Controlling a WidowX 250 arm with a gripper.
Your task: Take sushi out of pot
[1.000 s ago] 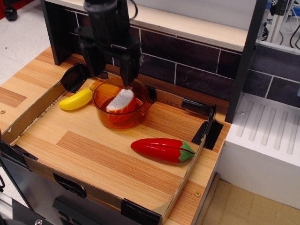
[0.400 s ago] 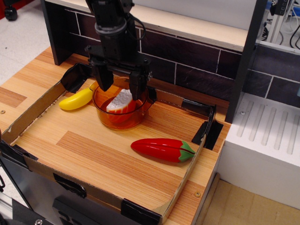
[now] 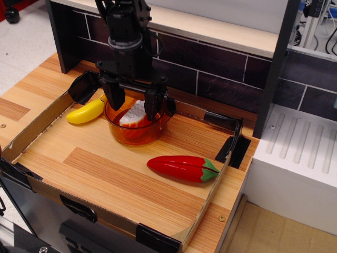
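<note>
The sushi (image 3: pixel 133 115), white with an orange-red underside, lies tilted inside the translucent orange pot (image 3: pixel 136 133) at the back left of the wooden tray. My black gripper (image 3: pixel 134 105) hangs straight over the pot, open, with one finger on each side of the sushi and the tips down at the pot's rim. The fingers stand apart from the sushi. The arm hides the back of the pot.
A yellow banana (image 3: pixel 85 112) lies left of the pot. A long red chili pepper (image 3: pixel 182 168) lies in front and to the right. Low cardboard walls (image 3: pixel 31 129) edge the tray. A dark tiled back wall (image 3: pixel 221 74) stands behind; a white rack (image 3: pixel 300 153) is at the right.
My gripper has turned about its vertical axis and come down over the pot, so its fingers now straddle the sushi. The sushi and pot have not moved.
</note>
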